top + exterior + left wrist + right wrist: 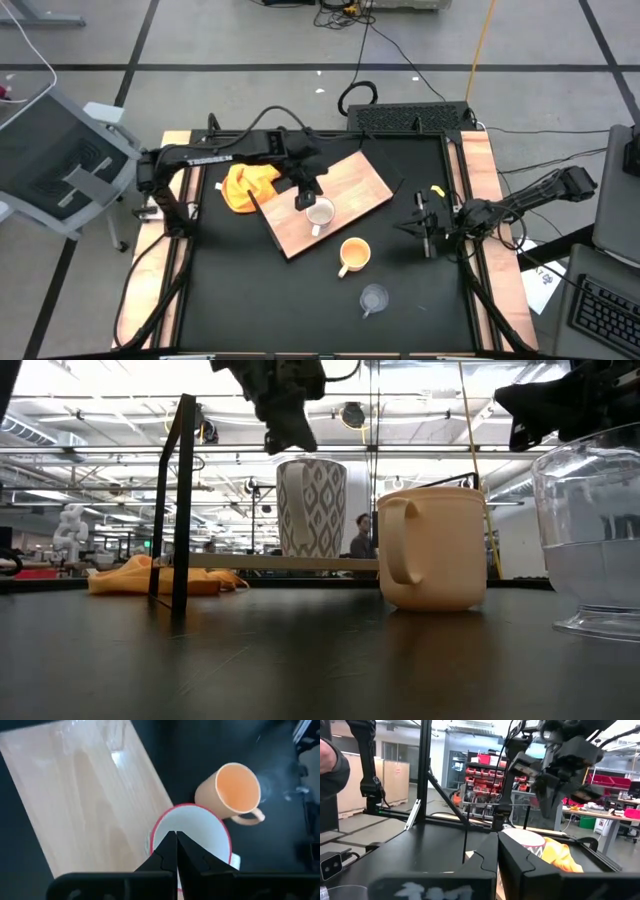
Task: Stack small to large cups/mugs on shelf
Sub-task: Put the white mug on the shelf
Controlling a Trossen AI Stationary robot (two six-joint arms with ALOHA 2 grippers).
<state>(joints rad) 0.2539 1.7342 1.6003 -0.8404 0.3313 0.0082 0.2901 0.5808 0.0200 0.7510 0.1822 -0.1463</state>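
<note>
- Nearest the front edge of the black tabletop stands the clear glass cup, upright and alone, with bare table on every side.
- Just behind it sits the yellow-orange mug, upright, mouth up, its handle pointing toward the front-left; it is off the board, close to the board's near edge but apart from it.
- The wooden shelf board lies flat and turned at an angle, its long axis running from the front-left to the back-right.
- The white patterned mug stands upright on the board near its front edge, handle toward the front.
- The left gripper hangs directly over the white mug; the left wrist view shows its fingers pressed together with nothing between them, above the mug's red rim.
- The level view shows what the overhead cannot: a gap between that gripper and the mug's top.
- A yellow-orange cloth lies crumpled beside the board's left end.
- The right gripper waits near the table's right edge, well apart from the cups, its fingers closed together and empty.
</note>
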